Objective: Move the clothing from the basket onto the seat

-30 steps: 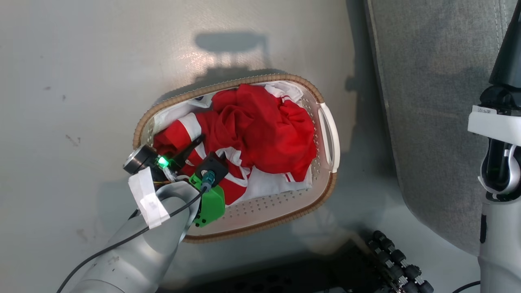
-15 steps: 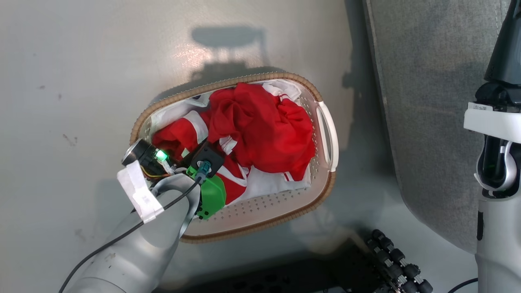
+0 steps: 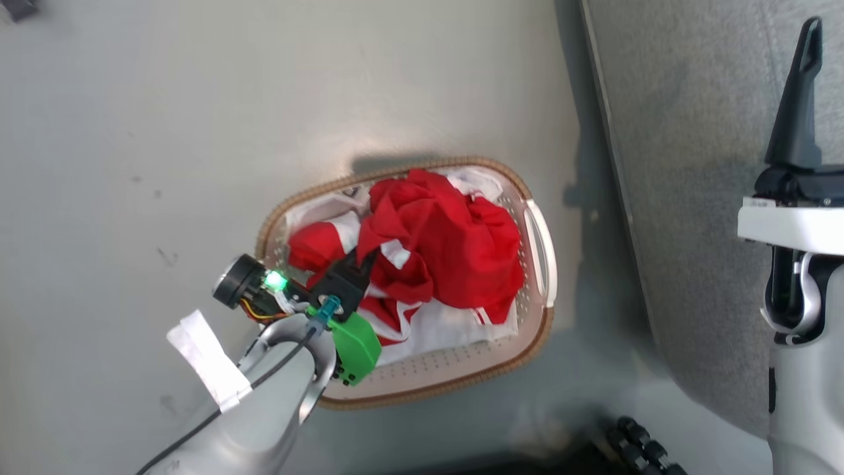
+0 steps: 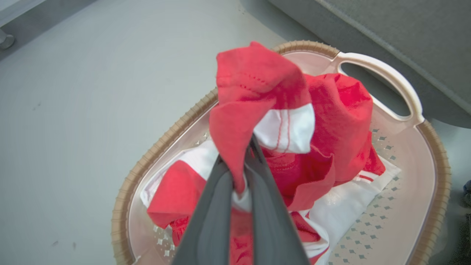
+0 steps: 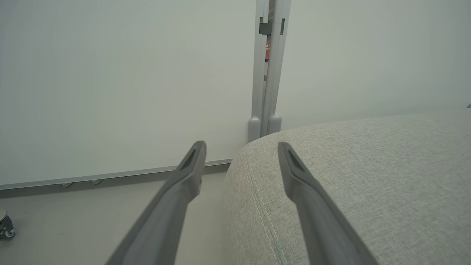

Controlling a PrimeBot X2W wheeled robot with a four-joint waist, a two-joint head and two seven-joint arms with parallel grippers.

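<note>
Nearest you, your left gripper (image 4: 241, 173) has its two dark fingers (image 4: 213, 221) pinched tight on a fold of the clothing (image 4: 257, 92). The fold is red with a white band and stands up above the heap. The other red garments lie piled in the basket (image 4: 162, 147), on top of a white cloth (image 4: 353, 202) that covers part of its perforated bottom. The basket sits on the pale grey floor (image 3: 198, 132), its white handle (image 4: 382, 77) turned toward the seat (image 3: 692, 165), close beside it but apart. Further off on your right, your right gripper (image 5: 241, 147) is held over the seat, near its rounded, stitched edge, with fingers spread wide and nothing between them. Beyond that stands a pale wall panel (image 5: 110, 73).
</note>
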